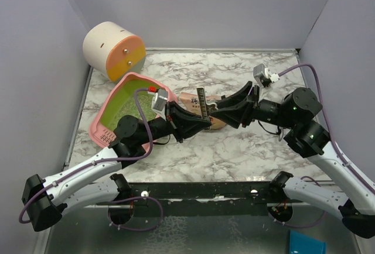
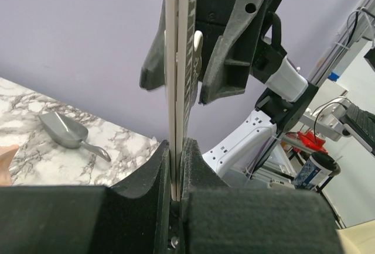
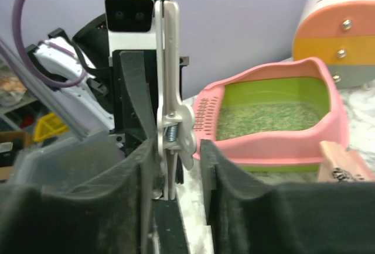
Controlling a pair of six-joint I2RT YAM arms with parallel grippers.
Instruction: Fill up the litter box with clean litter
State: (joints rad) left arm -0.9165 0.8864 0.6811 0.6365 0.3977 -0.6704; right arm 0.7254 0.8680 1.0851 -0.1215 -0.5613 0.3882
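Left claw (image 2: 176,151): pinched shut on one end of a long clip (image 3: 168,61), with a pad flat against each face of it
Right claw (image 3: 176,160): faces the left claw at the middle of the same clip, jaws partly apart and straddling it; one pad lies against the bar, and a slim gap shows between the sprung lever and the other pad
Long clip: white bar with a metal spring, standing on edge between the two claws above the middle of the worktop (image 1: 234,148)
Paper bag (image 1: 188,98): tan, lying on the marble right under the two claws; the clip does not bite on it
Litter box (image 3: 275,148): pink tray on the worktop just left of the left claw, beside that arm's wrist. From the right wrist view it sits beyond the clip and to its right, slotted grille end nearest the clip
Clean litter (image 3: 263,116): greenish-grey grains spread over the lime-green bottom inside the box, well below the rim — apart from both claws
Cylinder (image 1: 111,46): cream and orange, lying on its side at the far left corner, just behind the litter box
Scoop (image 2: 63,130): grey metal, lying on the marble, well apart from the claws
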